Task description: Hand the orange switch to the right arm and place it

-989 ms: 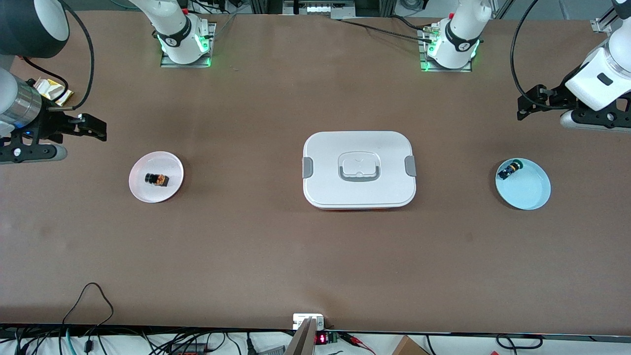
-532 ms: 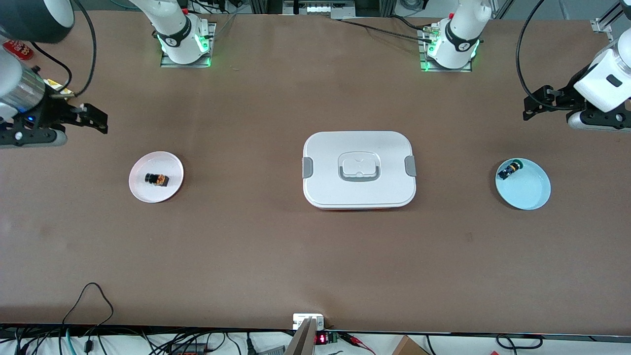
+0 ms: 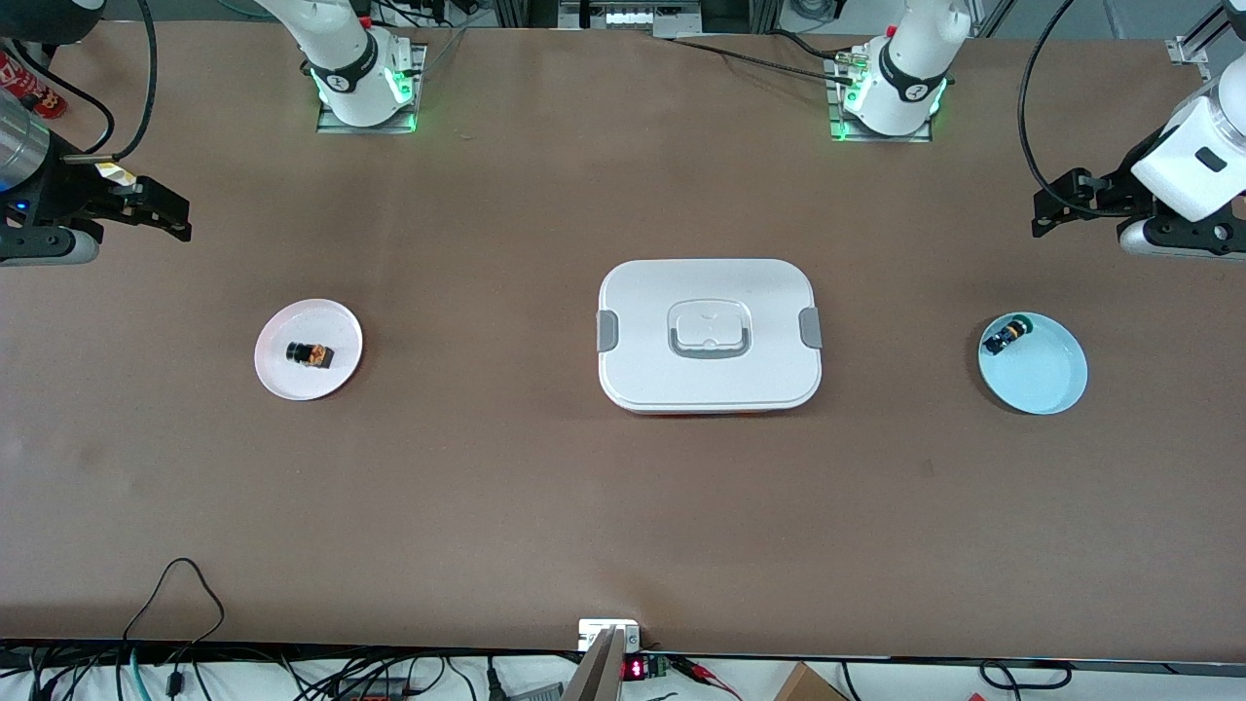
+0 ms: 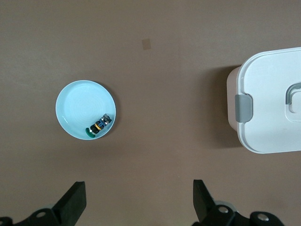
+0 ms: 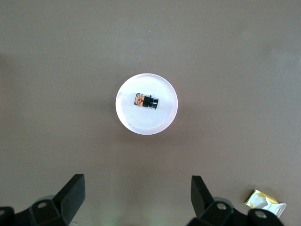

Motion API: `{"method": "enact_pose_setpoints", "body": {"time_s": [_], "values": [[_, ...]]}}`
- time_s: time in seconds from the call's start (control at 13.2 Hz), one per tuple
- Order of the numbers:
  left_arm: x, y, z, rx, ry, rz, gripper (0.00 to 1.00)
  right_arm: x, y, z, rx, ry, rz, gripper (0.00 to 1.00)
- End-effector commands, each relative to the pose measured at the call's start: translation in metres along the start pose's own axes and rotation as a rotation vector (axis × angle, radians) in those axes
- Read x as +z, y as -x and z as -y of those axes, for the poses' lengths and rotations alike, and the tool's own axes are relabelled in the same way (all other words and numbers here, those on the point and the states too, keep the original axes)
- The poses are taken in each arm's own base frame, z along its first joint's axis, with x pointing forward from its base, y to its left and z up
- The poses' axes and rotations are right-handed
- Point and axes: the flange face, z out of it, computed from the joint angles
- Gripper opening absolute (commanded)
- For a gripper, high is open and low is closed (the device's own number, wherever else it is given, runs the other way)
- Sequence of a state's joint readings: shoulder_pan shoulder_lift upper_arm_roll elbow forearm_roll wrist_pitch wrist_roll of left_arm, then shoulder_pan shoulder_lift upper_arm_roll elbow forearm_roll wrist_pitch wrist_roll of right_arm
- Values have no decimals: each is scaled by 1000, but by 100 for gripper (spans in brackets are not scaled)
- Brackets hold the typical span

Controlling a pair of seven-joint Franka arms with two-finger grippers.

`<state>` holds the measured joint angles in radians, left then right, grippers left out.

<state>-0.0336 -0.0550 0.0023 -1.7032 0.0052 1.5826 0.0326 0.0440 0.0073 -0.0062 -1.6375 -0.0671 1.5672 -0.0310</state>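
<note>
Orange switch (image 3: 311, 354) lies on its side in pink plate (image 3: 282, 375), toward right arm's end of counter (image 3: 545, 506); pos. matches the place goal by my reading, so task looks near done or done. Right tool (image 3: 156, 216) hangs over bare counter, farther from front cam than the plate, fingers (image 5: 70, 193) spread wide, nothing held. Left tool (image 3: 1056, 206) hangs over counter at the other end, near blue plate (image 3: 1056, 389) w/ green-cap switch (image 3: 1005, 336); released too, pads (image 4: 73, 202) apart, empty. White lidded box (image 3: 710, 334) sits mid-counter, between the plates.

Risks, as judged:
- Switch rests on rounded body, may roll if plate is bumped.
- Either arm dropping low could clip a plate rim and skid it.
- Re-grasp of wrong switch: two look alike exc. cap and label colours.
</note>
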Motion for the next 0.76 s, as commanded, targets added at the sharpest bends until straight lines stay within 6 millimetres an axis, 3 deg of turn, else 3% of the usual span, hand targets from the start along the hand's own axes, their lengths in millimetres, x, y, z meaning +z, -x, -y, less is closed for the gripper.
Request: {"method": "enact_pose_setpoints", "body": {"time_s": [0.0,0.15,0.68], "values": [[-4,-2,1,28,-26,9,100,-15,-1,3,5,-47,-14,100],[-4,-2,1,26,-27,9,100,-17,0,-6,13,-46,-14,100],[-4,-3,0,31,-40,10,100,-21,2,-3,11,-41,-22,100]]}}
